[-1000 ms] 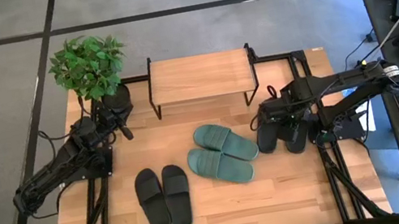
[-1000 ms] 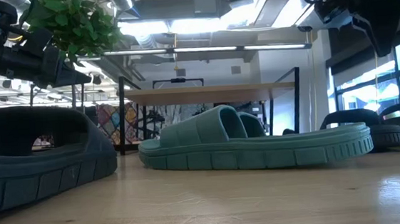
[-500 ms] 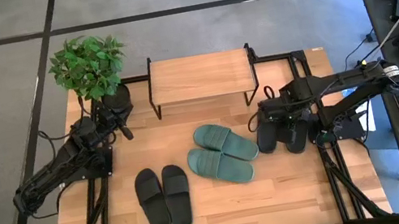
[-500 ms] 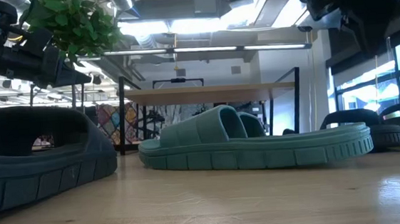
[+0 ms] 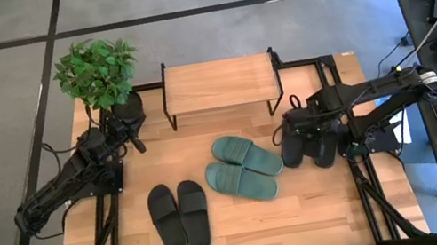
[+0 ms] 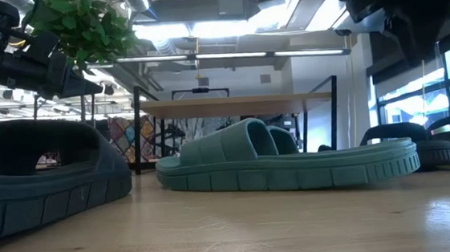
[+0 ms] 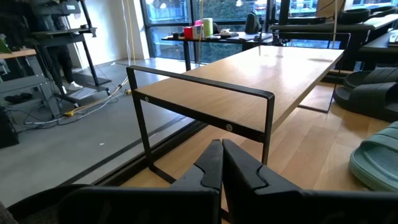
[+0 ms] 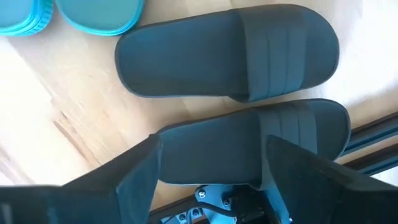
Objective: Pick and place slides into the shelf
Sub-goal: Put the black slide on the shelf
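Two black slides point(image 5: 309, 147) lie side by side, soles down, near the table's right edge. My right gripper point(image 8: 214, 162) hovers open above them. Its fingers hang high above the slide nearer the edge point(image 8: 249, 140) without touching it; the other slide point(image 8: 230, 53) lies beyond. A green pair point(image 5: 244, 167) rests mid-table and another black pair point(image 5: 179, 216) lies left of it. The shelf point(image 5: 219, 84) stands at the far edge, its top board bare. My left gripper point(image 7: 221, 163) is shut at the far left, facing the shelf's end.
A potted plant point(image 5: 97, 72) stands at the far left corner beside my left arm. A black frame rail point(image 8: 367, 140) runs along the table's right edge next to the black slides. Bare wood lies along the near edge point(image 5: 306, 211).
My right gripper has shifted slightly toward the table's left, staying high above the black slides at the right. The slides have not moved.
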`<state>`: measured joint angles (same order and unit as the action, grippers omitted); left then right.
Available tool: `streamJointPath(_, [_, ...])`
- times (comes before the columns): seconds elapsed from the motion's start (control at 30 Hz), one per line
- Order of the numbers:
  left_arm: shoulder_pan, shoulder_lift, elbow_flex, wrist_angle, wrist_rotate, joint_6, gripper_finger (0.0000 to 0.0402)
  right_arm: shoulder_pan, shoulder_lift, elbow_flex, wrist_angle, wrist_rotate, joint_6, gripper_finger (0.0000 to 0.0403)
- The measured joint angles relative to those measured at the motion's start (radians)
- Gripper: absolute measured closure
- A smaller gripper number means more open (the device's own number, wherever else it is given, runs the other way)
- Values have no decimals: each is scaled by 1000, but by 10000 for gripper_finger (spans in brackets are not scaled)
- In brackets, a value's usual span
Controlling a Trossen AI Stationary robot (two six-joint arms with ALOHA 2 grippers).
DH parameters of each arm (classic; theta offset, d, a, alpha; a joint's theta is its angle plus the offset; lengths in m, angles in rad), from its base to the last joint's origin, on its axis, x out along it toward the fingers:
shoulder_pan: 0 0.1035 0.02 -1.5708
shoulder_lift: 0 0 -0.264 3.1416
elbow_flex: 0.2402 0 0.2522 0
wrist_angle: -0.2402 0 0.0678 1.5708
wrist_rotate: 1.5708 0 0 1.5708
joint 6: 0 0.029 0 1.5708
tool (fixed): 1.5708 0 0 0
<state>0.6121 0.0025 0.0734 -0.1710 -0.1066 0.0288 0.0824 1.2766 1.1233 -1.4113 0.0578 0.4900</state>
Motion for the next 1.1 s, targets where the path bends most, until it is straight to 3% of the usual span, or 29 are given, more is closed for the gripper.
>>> streamJointPath(0.27, [0, 0, 0, 0, 0, 0, 401, 73, 1, 0, 31, -32, 54, 106])
streamJointPath(0.43, [0, 0, 0, 0, 0, 0, 401, 93, 30, 0, -66, 101, 87, 114])
streamJointPath(0.87, [0, 0, 0, 0, 0, 0, 401, 91, 316, -10, -157, 233, 135, 124])
streamJointPath(1.1, [0, 0, 0, 0, 0, 0, 401, 91, 393, -154, -144, 256, 183, 124])
